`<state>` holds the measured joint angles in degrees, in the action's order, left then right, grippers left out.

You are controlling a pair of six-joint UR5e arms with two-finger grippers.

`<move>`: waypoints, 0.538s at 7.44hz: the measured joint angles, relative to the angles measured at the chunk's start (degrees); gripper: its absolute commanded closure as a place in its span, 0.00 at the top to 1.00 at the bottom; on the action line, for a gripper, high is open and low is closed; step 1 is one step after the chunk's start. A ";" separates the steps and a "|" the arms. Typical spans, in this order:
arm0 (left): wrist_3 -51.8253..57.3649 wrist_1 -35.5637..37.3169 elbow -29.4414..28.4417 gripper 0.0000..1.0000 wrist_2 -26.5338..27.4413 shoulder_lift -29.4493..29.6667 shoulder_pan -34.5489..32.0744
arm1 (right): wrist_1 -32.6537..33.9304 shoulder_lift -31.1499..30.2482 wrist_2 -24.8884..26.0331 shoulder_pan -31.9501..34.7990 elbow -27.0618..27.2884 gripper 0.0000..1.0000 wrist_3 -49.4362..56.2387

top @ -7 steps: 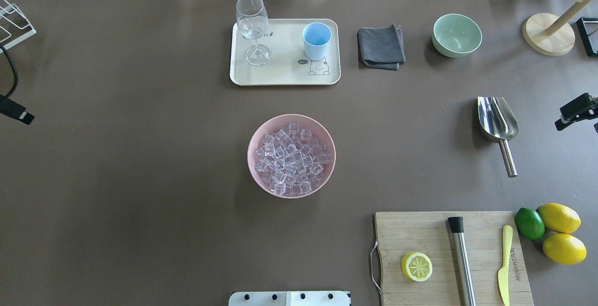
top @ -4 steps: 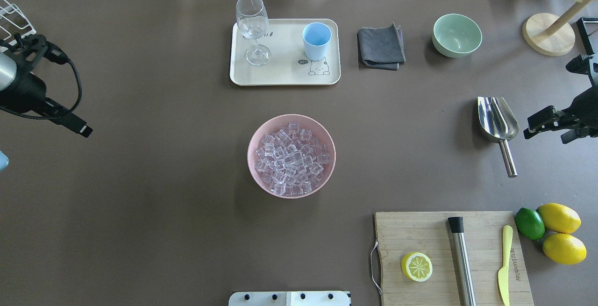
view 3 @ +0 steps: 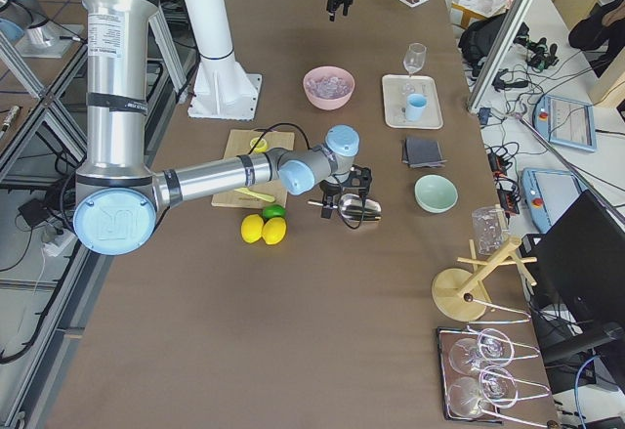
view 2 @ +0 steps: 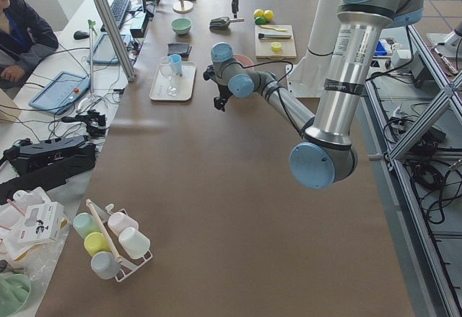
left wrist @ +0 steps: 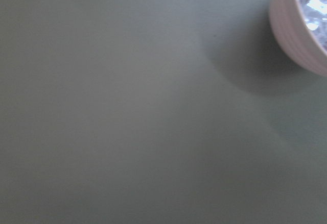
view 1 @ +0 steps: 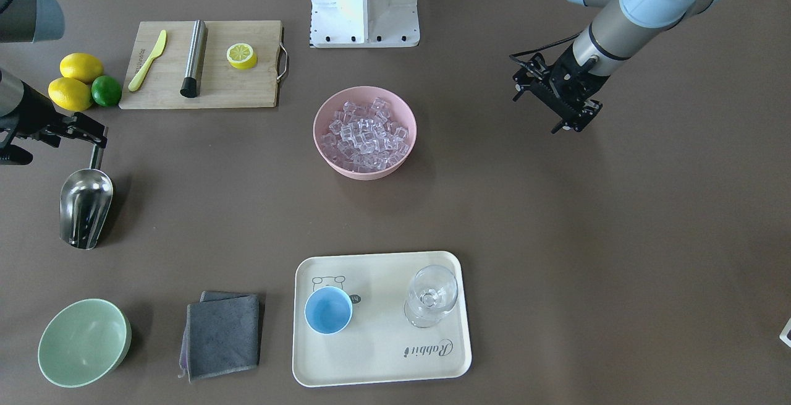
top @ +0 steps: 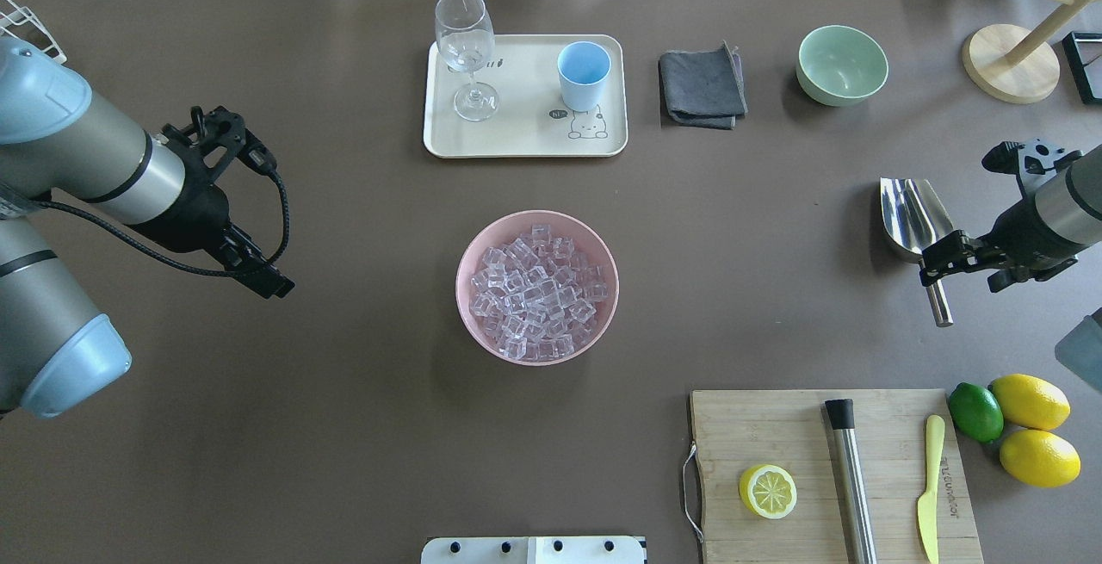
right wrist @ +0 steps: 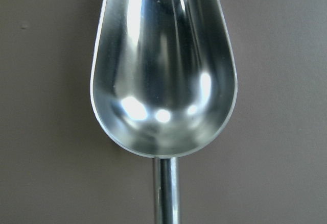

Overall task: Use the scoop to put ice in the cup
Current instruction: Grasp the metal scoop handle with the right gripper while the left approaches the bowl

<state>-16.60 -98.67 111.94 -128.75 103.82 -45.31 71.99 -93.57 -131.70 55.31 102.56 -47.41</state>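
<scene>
Nearest to the robot lies a bamboo cutting board [top: 775, 435] with a half lemon [top: 767, 492] on it. Further out, in the middle of the desk [top: 258, 426], stands a pink bowl [top: 469, 254] full of ice [top: 535, 293]. To its right the scoop [top: 914, 218] lies flat, with its trough pointing away from the robot. The right pincer [top: 957, 275] hangs over the handle, its fingers seemingly wide and not gripping. The left pincer [view 1: 539, 113] hovers over bare desk left of the bowl, also spread and holding nothing. Farthest, the light-blue cup [top: 585, 73] stands upright on a cream tray [top: 516, 138], beside a wine glass [top: 466, 39].
</scene>
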 measured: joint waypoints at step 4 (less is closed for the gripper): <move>0.10 -12.45 -0.33 0.98 0.36 2.42 6.71 | -0.09 2.21 1.23 -3.53 -3.48 0.00 -0.18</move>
<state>-16.50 -111.12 111.61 -128.39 106.24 -38.60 71.90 -91.35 -130.47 51.77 99.08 -47.60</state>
